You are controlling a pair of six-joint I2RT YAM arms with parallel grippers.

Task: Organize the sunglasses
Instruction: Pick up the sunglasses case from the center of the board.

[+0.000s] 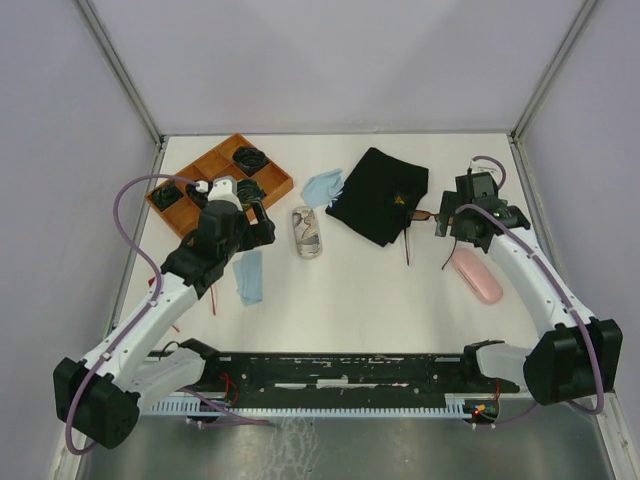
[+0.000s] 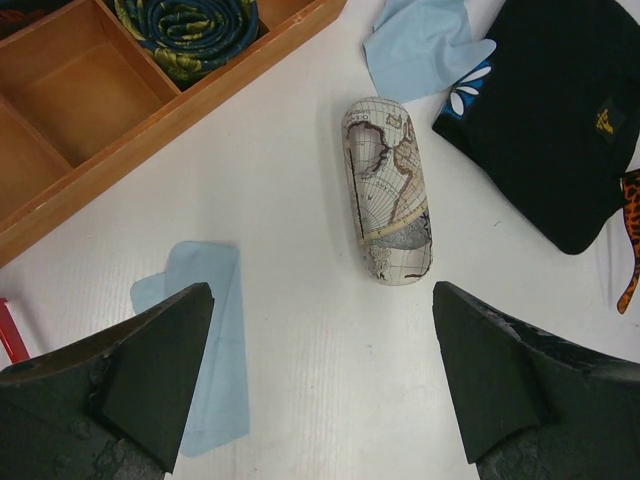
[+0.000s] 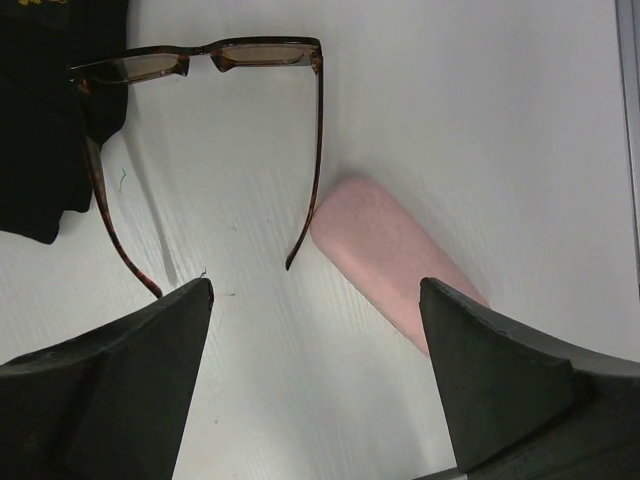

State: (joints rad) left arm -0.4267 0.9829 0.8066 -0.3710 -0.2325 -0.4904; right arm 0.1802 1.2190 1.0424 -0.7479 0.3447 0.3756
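Standing wide apart and gripping nothing, the right jaws hang over the desk. The brown-tinted sunglasses lie unfolded just ahead of them, one temple tip just beside the pink case and the opposite end at the edge of the black cloth. The left jaws are equally spread and empty, with a blue cloth beside one of them and the map-printed case ahead. A second blue cloth lies past that case. The left wrist view shows the map print and a rolled patterned tie in the wooden tray; only the top view takes in both arms. Counted: one pair of sunglasses plainly seen, two cases, two blue cloths, one black cloth. A red sliver at the left wrist view's edge cannot be identified.
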